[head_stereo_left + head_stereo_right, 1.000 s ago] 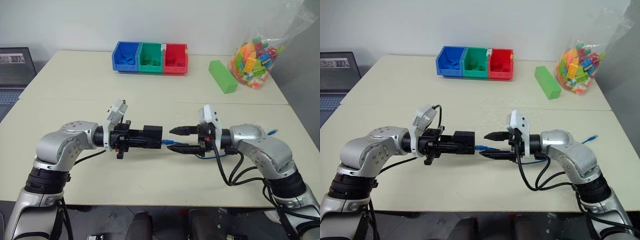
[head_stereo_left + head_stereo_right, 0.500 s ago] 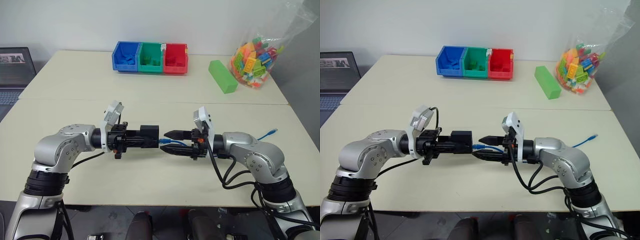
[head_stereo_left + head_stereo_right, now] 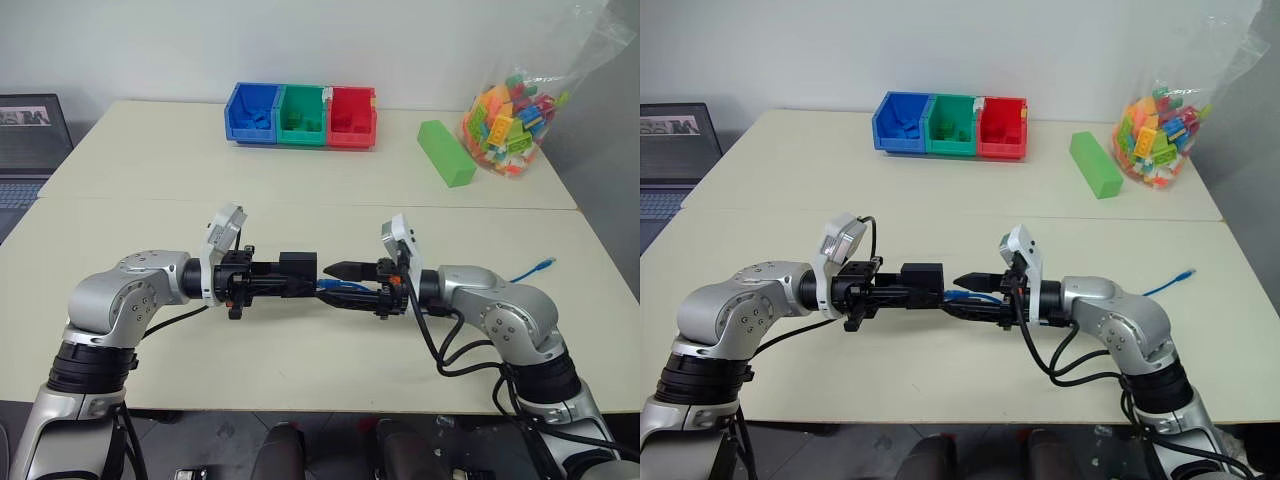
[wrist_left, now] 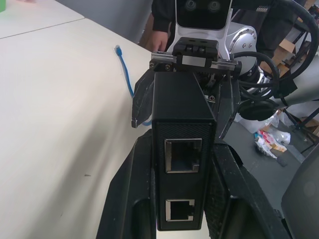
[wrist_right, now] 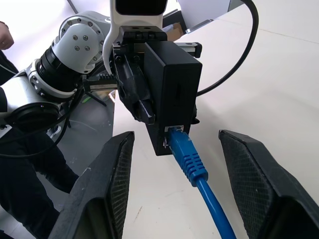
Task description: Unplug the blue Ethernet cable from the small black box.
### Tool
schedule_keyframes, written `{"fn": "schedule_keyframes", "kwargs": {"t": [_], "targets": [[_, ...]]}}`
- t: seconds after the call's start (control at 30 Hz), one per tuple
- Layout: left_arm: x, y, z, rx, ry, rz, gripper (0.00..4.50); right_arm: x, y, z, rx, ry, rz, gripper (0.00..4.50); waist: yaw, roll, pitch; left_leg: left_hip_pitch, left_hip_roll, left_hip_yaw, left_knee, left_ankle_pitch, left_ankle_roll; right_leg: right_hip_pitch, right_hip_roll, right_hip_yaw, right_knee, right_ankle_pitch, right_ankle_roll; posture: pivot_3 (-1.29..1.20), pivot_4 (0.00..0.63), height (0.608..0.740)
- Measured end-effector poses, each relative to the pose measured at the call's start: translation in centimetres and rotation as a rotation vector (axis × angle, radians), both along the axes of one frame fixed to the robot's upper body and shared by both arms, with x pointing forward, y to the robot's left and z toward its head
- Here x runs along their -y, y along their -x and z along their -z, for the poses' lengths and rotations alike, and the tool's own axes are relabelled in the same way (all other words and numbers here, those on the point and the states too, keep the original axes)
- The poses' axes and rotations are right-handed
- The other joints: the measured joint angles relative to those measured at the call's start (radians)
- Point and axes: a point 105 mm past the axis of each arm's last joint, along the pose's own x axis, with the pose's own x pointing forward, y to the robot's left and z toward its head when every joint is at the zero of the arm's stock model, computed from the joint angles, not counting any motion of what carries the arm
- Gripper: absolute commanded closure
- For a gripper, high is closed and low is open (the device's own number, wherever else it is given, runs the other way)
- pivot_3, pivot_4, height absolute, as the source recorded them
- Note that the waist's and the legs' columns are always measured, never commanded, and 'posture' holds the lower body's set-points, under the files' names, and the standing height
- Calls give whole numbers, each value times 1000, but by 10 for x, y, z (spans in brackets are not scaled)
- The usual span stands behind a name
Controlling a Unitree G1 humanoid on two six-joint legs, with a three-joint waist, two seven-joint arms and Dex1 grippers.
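While the small black box (image 5: 172, 94) is clamped between the left tool's (image 3: 285, 277) two black fingers above the middle of the desk (image 3: 150, 180), the blue Ethernet cable (image 5: 192, 164) remains plugged into a port on the box's edge. The box is matte, flat-sided plastic, and its other end carries two square ports with metal rims. The cable's ribbed blue boot sits right at the port; the smooth cord runs back past the right tool (image 3: 335, 280) and trails across the desk, ending in a small plug (image 3: 543, 264) near the right edge. The right tool stands open, its textured finger pads (image 5: 107, 186) spread on either side of the cable just short of the box, touching neither.

Farther back on the pale desk, three plastic bins stand joined in a row: a blue bin (image 3: 252, 113), a green bin (image 3: 302, 115) and a red bin (image 3: 351, 117), each with small pieces inside. Beside them lies a green rectangular block (image 3: 445, 153), and a clear plastic bag (image 3: 510, 110) holds many coloured toy bricks. A laptop (image 3: 30, 135) sits at the far left.
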Motion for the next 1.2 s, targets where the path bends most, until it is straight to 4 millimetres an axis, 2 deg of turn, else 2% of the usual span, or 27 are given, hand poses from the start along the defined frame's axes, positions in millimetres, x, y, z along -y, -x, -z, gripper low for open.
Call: {"fn": "schedule_keyframes", "kwargs": {"t": [0.23, 0.33, 0.57, 0.67, 1.03, 1.2], "targets": [[0, 0, 0, 1, -2, -1, 3708, 0, 0, 0, 1, 2, 0, 1638, 0, 0, 0, 0, 0, 0, 0, 0, 0, 0, 0, 0, 0, 0, 0, 0, 150, 740], [0, 0, 0, 1, -2, -1, 3708, 0, 0, 1, 2, 6, 1, 2133, 0, 0, 0, 0, 0, 0, 0, 0, 0, 0, 0, 0, 0, 0, 0, 0, 150, 740], [0, 0, 0, 0, 1, -1, 3708, 1, 0, 4, 18, 32, -3, 3822, 0, 0, 0, 0, 0, 0, 0, 0, 0, 0, 0, 0, 0, 0, 0, 0, 150, 740], [0, -1, 1, -1, 0, -5, 3708, 1, 0, 4, 24, 36, -11, 4356, 0, 0, 0, 0, 0, 0, 0, 0, 0, 0, 0, 0, 0, 0, 0, 0, 150, 740], [-1, 3, 0, -4, 1, 27, 3709, 1, 4, 3, 6, 33, -52, 4410, 0, 0, 0, 0, 0, 0, 0, 0, 0, 0, 0, 0, 0, 0, 0, 0, 150, 740], [-3, 11, 1, -4, -26, 61, 3709, 2, 8, 6, -68, 30, -111, 4423, 0, 0, 0, 0, 0, 0, 0, 0, 0, 0, 0, 0, -1, 0, 0, 0, 150, 740]]}}
